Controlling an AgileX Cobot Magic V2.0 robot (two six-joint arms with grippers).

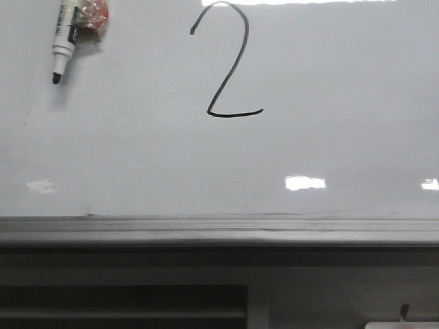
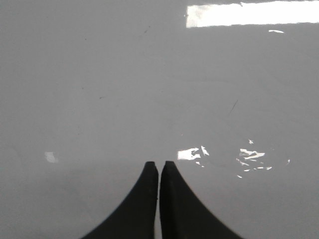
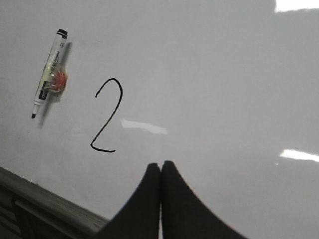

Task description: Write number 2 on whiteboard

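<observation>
A black hand-drawn number 2 [image 1: 225, 62] stands on the glossy whiteboard [image 1: 343, 103] near the top middle; it also shows in the right wrist view [image 3: 105, 115]. A white marker [image 1: 66, 40] with a black tip pointing down sticks to the board at the upper left, on a reddish clip; it shows in the right wrist view too [image 3: 49, 72]. My left gripper [image 2: 159, 164] is shut and empty, facing bare board. My right gripper [image 3: 160, 164] is shut and empty, apart from the numeral. Neither gripper shows in the front view.
A grey ledge [image 1: 219, 229] runs along the board's lower edge; it also shows in the right wrist view [image 3: 45, 204]. Below it is a dark slatted panel [image 1: 123, 305]. Light reflections [image 1: 305, 182] lie on the board.
</observation>
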